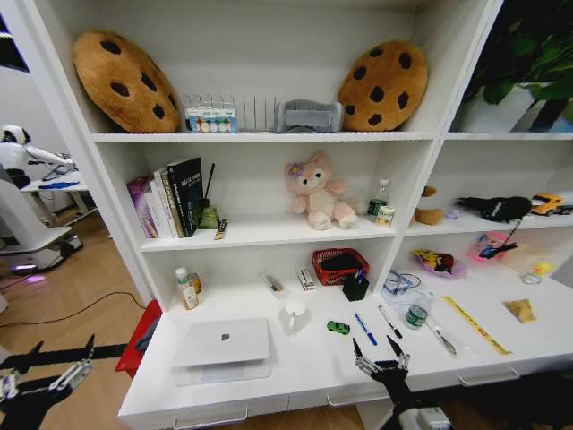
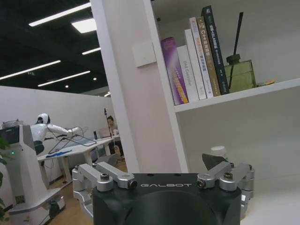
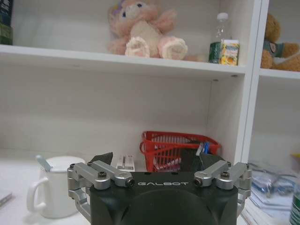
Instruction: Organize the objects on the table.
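A partly open thin silver laptop lies at the front left of the white table. To its right sit a tiny green toy car, a blue pen, a black pen and a small clear green-labelled bottle. My right gripper hovers open at the table's front edge, just in front of the pens and holding nothing. In the right wrist view, its gripper faces the shelf wall. My left gripper hangs open off the table's left end, beside the laptop, also empty. The left wrist view has the left gripper near the shelf upright.
A white mug stands between laptop and car, also visible as the mug close ahead. A red basket, a dark pen holder and a yellow ruler lie further back and right. Shelves rise behind; a red bin stands left.
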Controlling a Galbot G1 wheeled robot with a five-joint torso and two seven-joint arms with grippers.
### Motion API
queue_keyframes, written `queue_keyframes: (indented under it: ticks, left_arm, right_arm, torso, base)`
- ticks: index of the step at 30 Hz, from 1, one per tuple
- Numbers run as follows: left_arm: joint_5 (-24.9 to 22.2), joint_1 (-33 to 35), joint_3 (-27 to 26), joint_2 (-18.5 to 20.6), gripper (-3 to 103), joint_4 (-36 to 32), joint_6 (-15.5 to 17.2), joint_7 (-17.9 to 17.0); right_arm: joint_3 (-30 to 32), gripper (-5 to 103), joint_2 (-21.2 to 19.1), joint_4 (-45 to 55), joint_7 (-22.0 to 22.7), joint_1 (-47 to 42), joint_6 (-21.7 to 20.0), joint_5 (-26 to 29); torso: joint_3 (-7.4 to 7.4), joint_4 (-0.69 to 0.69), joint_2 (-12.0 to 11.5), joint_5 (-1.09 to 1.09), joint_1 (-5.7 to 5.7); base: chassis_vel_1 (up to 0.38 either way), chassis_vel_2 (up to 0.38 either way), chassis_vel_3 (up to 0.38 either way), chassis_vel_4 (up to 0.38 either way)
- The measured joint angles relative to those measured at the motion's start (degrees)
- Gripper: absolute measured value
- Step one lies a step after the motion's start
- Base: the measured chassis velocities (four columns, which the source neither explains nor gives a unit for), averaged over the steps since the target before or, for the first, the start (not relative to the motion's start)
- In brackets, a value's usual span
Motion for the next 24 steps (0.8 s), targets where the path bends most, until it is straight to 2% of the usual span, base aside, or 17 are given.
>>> queue_keyframes:
  ticks: [8,12,17,20,21,24]
  left_arm:
    - [2.37,-0.14,4.99,0.3,100,-0.95,-0.23,1.38]
    - [4.2,-0.16,9.1,0.42,100,-1.53,0.27,0.77]
    - [4.3,-0.17,9.26,0.52,100,-1.55,0.42,0.59]
    - [4.3,-0.16,9.25,0.6,100,-1.56,0.48,0.55]
    - [4.3,-0.16,9.25,0.6,100,-1.56,0.48,0.55]
    - [4.28,-0.16,9.21,0.63,100,-1.55,0.5,0.54]
  right_arm:
    - [0.85,100,-3.84,0.84,-4.33,0.7,2.54,3.5]
    - [0.96,100,-7.52,-0.7,-5.73,2.43,2.89,5.64]
    - [0.84,100,-9.53,-1.41,-5.66,3.22,2.46,6.91]
    - [0.84,100,-12.9,-4.0,-6.54,4.6,1.63,8.86]
    - [0.84,100,-12.9,-4.0,-6.54,4.6,1.63,8.86]
    - [0.85,100,-14.73,-8.82,-7.48,7.2,1.14,9.56]
  torso:
    - [0.0,-0.01,0.0,0.0,0.0]
    - [0.0,0.0,0.0,0.0,0.01]
    - [0.0,-0.01,0.0,0.01,0.0]
    - [0.0,0.0,0.0,-0.01,0.0]
    - [0.0,0.0,0.0,-0.01,0.0]
    - [0.0,0.0,0.0,0.0,0.0]
  base:
    - [0.0,0.0,0.0,0.0]
    - [0.0,0.0,0.0,0.0]
    - [0.0,0.0,0.0,0.0]
    - [0.0,0.0,0.0,0.0]
    - [0.0,0.0,0.0,0.0]
    - [0.0,0.0,0.0,0.0]
